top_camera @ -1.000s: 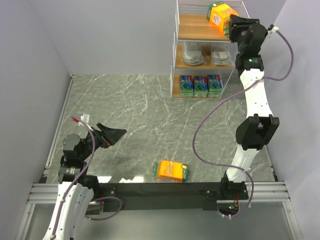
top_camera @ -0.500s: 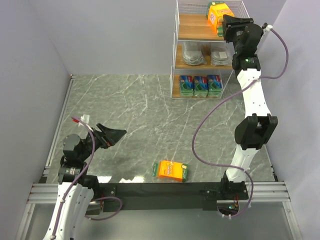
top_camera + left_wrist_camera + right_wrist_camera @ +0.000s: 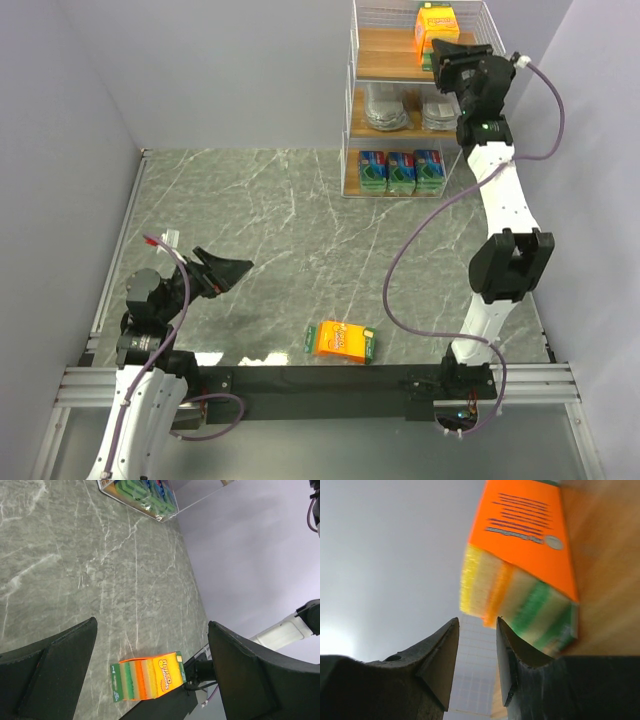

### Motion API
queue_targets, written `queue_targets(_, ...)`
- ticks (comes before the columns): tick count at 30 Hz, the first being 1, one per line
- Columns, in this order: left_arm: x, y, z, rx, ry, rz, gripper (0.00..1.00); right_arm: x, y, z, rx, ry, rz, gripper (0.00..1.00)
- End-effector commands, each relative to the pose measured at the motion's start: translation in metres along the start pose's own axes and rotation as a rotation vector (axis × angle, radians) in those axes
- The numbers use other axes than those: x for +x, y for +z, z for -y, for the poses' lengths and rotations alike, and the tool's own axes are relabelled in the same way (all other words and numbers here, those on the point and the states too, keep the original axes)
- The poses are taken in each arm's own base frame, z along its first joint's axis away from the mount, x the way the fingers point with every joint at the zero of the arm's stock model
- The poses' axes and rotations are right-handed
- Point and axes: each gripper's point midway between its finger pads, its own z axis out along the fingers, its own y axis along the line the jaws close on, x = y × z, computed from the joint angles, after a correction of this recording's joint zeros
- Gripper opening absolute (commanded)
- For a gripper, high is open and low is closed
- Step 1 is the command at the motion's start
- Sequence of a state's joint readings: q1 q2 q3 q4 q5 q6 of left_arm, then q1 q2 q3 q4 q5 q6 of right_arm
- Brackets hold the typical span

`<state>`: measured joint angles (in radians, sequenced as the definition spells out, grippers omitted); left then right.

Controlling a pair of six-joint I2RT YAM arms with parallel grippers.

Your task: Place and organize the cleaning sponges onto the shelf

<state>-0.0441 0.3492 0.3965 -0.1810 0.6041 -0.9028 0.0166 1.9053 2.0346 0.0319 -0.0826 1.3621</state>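
The shelf [image 3: 385, 62] stands at the far right, with white wire sides and wooden boards. An orange sponge pack [image 3: 437, 22] lies on its top board. My right gripper [image 3: 446, 56] is at that board's front, just in front of the pack. In the right wrist view the gripper [image 3: 477, 620] has its jaws a narrow gap apart and empty, and the orange pack [image 3: 520, 540] is just past the right fingertip. Two silvery packs [image 3: 386, 108] are on the middle tier and three blue-and-green packs [image 3: 400, 170] on the bottom. A second orange pack [image 3: 342, 340] lies on the table. My left gripper [image 3: 225, 268] is open and empty.
In the left wrist view the open gripper [image 3: 152, 625] looks over the second orange pack [image 3: 150, 677] near the black front rail [image 3: 320, 380]. The blue-and-green packs [image 3: 145, 492] show far off. Grey walls stand close on the left and right of the marble table [image 3: 280, 220].
My right gripper has moved left along the top tier. The orange pack there has shifted left and back and now lies straighter. The left arm has not moved.
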Motion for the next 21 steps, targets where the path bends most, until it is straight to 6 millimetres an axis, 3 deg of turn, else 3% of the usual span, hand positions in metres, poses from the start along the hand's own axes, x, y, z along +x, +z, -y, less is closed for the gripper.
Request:
queue_targets(1, -0.007, -0.003, 0.011, 0.027, 0.043, 0.026, 0.99, -0.015, -0.024, -0.037, -0.089, -0.036, 0.065, 0.44)
queue_targets(2, -0.006, -0.003, 0.01, 0.027, 0.042, 0.025, 0.99, -0.02, -0.035, -0.053, -0.125, -0.041, 0.078, 0.44)
queue_targets(4, -0.006, -0.003, 0.011, 0.032, 0.042, 0.026, 0.99, -0.02, -0.044, -0.054, -0.137, -0.042, 0.077, 0.44)
queue_targets(5, -0.006, -0.002, 0.009, 0.029, 0.034, 0.023, 0.99, -0.037, -0.059, -0.074, -0.188, -0.046, 0.112, 0.44)
queue_targets(6, -0.006, -0.002, 0.01, 0.032, 0.035, 0.024, 1.0, -0.041, -0.068, -0.081, -0.214, -0.044, 0.111, 0.44)
queue_targets(7, -0.006, -0.002, 0.011, 0.036, 0.035, 0.025, 0.99, -0.042, -0.072, -0.075, -0.213, -0.044, 0.107, 0.44)
queue_targets(8, -0.006, -0.002, 0.011, 0.037, 0.033, 0.026, 0.99, -0.045, -0.092, -0.099, -0.272, -0.049, 0.118, 0.45)
queue_targets(10, -0.007, -0.002, 0.012, 0.042, 0.035, 0.03, 0.99, -0.045, -0.109, -0.108, -0.301, -0.071, 0.121, 0.45)
queue_targets(13, -0.008, -0.001, 0.011, 0.039, 0.035, 0.03, 0.99, -0.035, -0.153, -0.122, -0.323, -0.147, 0.09, 0.45)
queue_targets(15, -0.008, 0.0, 0.011, 0.042, 0.036, 0.032, 0.99, -0.026, -0.163, -0.095, -0.199, -0.239, 0.051, 0.45)
queue_targets(16, -0.008, 0.0, 0.011, 0.045, 0.035, 0.032, 0.99, -0.021, -0.179, -0.089, -0.169, -0.276, 0.027, 0.46)
queue_targets(21, -0.006, 0.002, 0.011, 0.069, 0.027, 0.029, 0.99, 0.016, -0.229, 0.012, 0.074, -0.439, -0.163, 0.46)
